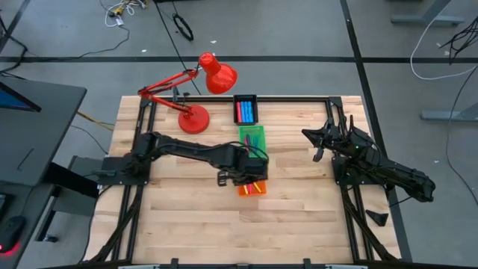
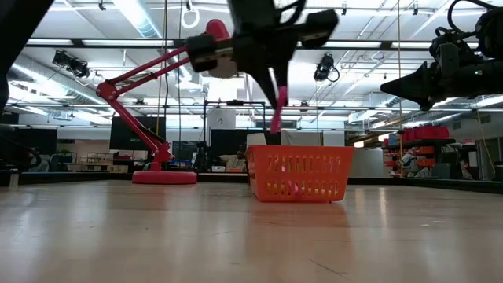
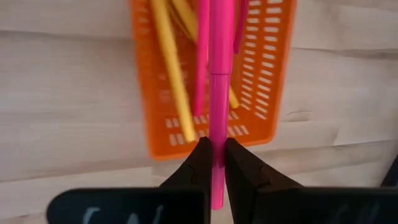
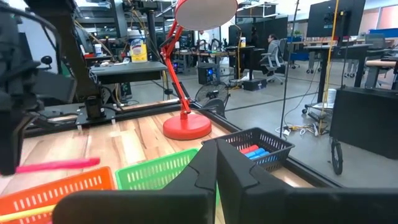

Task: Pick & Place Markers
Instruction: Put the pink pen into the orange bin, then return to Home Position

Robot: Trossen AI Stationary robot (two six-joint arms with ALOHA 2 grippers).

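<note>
Our left gripper (image 3: 212, 163) pinches a pink marker (image 3: 219, 93) over the orange tray (image 3: 273, 68), so we should go low before letting go, while our right gripper (image 4: 216, 163) waits, pressed together with nothing in it.

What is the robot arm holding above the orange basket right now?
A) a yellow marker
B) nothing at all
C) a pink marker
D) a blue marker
C: the left gripper is shut on a pink marker, hanging over the orange basket, which holds yellow and pink ones.
</note>
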